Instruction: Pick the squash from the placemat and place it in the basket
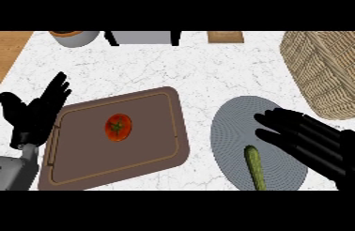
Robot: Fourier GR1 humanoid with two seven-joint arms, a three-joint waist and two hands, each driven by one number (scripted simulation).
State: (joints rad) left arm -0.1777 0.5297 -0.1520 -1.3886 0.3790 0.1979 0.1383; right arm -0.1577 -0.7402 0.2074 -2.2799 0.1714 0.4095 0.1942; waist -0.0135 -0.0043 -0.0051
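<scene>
Green squash (255, 167) lies on the placemat (232, 127) beside the open right hand (305, 140).

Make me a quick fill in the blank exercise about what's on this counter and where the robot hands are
1. The green squash lies on the round grey ____.
2. The tomato sits on the brown ____ board.
3. The wicker basket stands at the view's ____ edge.
4. The right robot hand, fingers straight, hovers over the placemat, while the left robot hand rests open beside the ____ edge of the board.

Missing words: placemat; cutting; right; left
</scene>
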